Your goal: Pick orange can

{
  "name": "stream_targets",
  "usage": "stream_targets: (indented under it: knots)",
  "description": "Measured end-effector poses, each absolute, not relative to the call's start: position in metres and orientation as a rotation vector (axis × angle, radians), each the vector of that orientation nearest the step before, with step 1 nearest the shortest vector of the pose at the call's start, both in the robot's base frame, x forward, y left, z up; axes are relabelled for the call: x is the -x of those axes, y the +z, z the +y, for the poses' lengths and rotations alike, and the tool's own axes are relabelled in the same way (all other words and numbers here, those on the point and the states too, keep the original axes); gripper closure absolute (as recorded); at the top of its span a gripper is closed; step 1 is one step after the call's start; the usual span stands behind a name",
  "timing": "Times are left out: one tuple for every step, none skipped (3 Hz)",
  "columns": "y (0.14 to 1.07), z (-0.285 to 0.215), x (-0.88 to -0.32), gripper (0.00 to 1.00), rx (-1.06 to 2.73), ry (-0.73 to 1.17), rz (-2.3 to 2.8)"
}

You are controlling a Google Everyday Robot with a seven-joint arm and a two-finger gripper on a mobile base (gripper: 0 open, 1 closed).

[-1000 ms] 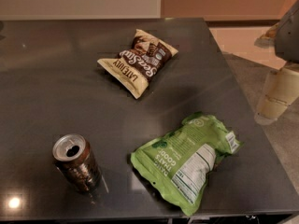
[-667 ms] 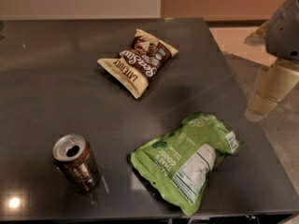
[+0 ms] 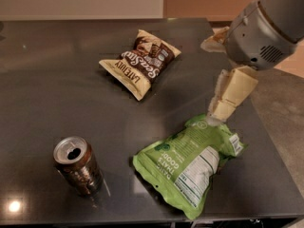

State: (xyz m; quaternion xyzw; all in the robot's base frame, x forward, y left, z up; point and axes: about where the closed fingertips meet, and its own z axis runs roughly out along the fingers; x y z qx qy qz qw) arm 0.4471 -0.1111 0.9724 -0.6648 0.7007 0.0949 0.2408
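The orange can (image 3: 77, 166) stands upright at the front left of the dark table (image 3: 57, 80). It has glossy brownish-orange sides and a silver top with an open pull-tab hole. My gripper (image 3: 212, 80) hangs over the right side of the table, on a grey arm (image 3: 266, 27) that comes in from the upper right. It is open and empty. One cream finger (image 3: 230, 95) points down just above the top of the green chip bag (image 3: 190, 164). The gripper is far to the right of the can.
A tan and brown chip bag (image 3: 141, 63) lies at the back middle of the table. The green chip bag lies at the front right, to the right of the can. The table's right edge (image 3: 270, 141) drops to a grey floor.
The arm and gripper have moved left, from beyond the table's right edge to over the table above the green bag. The can and both bags have not moved.
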Motion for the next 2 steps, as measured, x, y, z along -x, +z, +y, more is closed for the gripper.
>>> stream_targets:
  knots:
    - [0.96, -0.057, -0.434, 0.0, 1.875, 0.408, 1.778]
    - [0.942, -0.004, -0.412, 0.0, 1.938, 0.53, 1.648]
